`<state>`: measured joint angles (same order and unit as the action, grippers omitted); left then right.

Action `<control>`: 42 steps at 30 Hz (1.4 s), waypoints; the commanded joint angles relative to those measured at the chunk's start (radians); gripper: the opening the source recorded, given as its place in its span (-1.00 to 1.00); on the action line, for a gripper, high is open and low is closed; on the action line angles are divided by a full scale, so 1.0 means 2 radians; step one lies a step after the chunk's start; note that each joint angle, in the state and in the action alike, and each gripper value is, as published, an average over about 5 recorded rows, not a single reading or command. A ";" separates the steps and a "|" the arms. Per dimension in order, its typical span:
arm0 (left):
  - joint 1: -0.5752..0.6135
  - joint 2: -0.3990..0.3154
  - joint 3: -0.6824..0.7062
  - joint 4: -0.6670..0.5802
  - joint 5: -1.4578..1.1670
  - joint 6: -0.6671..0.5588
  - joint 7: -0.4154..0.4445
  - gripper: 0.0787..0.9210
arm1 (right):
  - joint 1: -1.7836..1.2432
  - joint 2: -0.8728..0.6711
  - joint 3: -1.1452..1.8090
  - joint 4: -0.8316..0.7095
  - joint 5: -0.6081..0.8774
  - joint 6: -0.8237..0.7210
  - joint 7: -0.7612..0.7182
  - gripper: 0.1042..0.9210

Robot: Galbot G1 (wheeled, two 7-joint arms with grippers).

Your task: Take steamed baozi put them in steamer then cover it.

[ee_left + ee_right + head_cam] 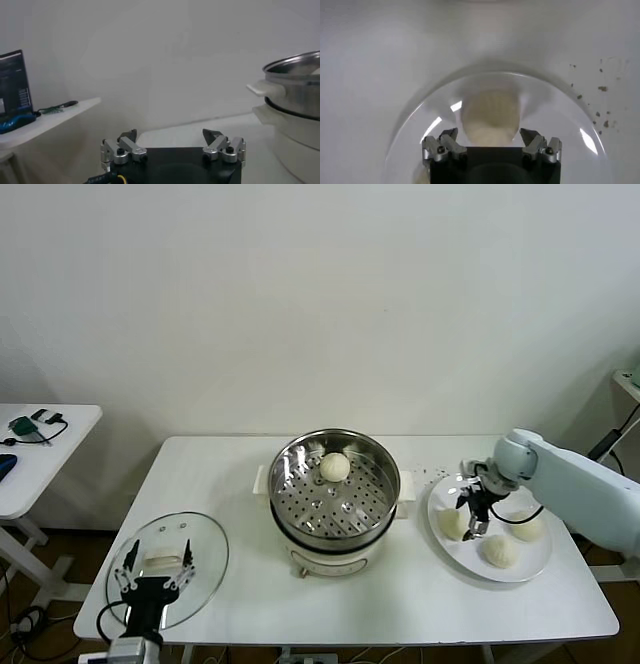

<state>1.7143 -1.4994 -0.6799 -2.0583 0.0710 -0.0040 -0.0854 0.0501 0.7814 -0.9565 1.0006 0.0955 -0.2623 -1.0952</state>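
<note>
The shiny steel steamer (379, 480) stands mid-table with one cream-white baozi (335, 467) on its perforated tray. Three more baozi lie on the white plate (540, 562) at the right: one at the plate's left (451, 522), one at the front (500, 551), one at the right (527, 525). My right gripper (473, 516) is open just above the left baozi, which fills the space between its fingers in the right wrist view (491, 117). My left gripper (152, 568) is open and empty over the glass lid (205, 559) at the table's front left.
A small side table (55, 449) with cables stands at the far left. The steamer's side (295, 95) shows in the left wrist view. Dark crumbs (602, 89) speckle the table beside the plate (420, 120).
</note>
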 commanded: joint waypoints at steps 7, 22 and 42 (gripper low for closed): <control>0.000 -0.001 -0.001 -0.002 0.000 0.003 -0.008 0.77 | 0.002 0.004 -0.001 -0.002 0.004 -0.001 -0.004 0.49; 0.007 0.000 0.000 -0.011 -0.002 0.002 -0.010 0.77 | 0.304 -0.024 -0.198 0.055 0.165 0.006 -0.013 0.43; 0.012 0.016 0.021 -0.036 -0.001 0.011 -0.004 0.77 | 0.380 0.163 -0.240 0.100 0.326 -0.061 0.043 0.43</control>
<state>1.7363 -1.4705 -0.6446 -2.1210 0.0682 0.0129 -0.0935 0.7668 0.9560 -1.3999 1.1683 0.6318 -0.3219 -1.0723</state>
